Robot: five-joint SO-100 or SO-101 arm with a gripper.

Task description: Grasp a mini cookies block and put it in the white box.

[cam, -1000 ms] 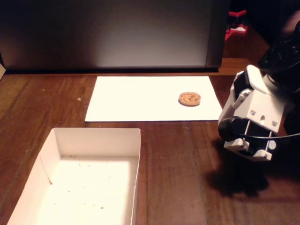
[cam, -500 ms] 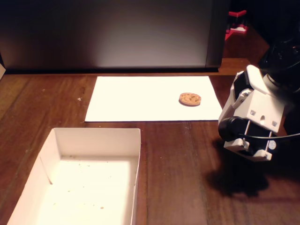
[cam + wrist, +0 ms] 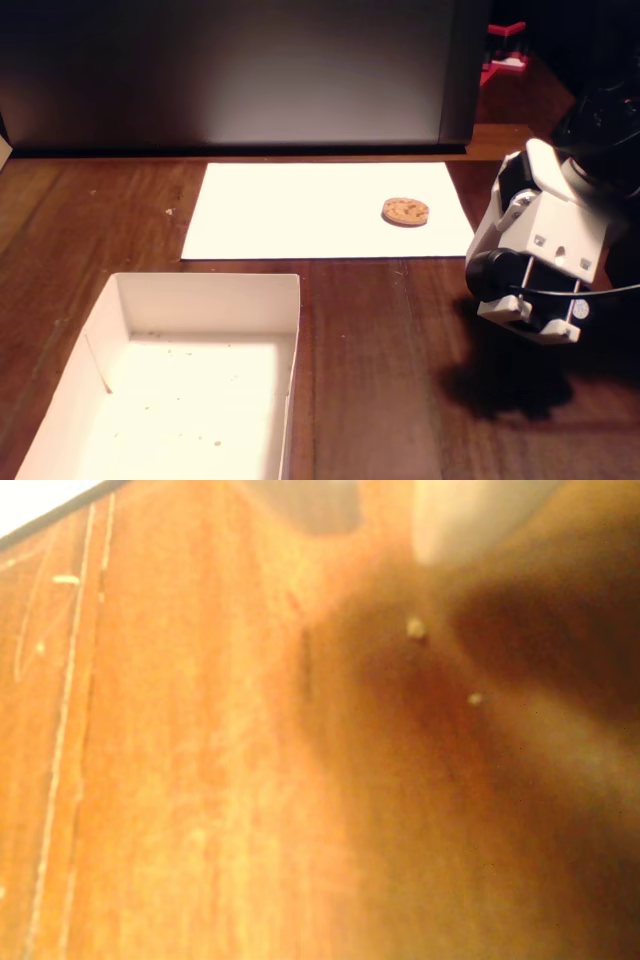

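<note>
The cookie [image 3: 405, 211] is lying on the white paper sheet [image 3: 300, 215], toward its right end in the fixed view, w/ nothing touching it. The arm [image 3: 540, 255] is hanging over the wooden table [image 3: 400, 360] to the right, apart from the cookie. Fingers aren't showing clearly, so can't tell if they're apart or together. The white box [image 3: 200, 290] is sitting front-left w/ only crumbs inside. Wrist view is showing blurry wood & two crumbs [image 3: 416, 629].
</note>
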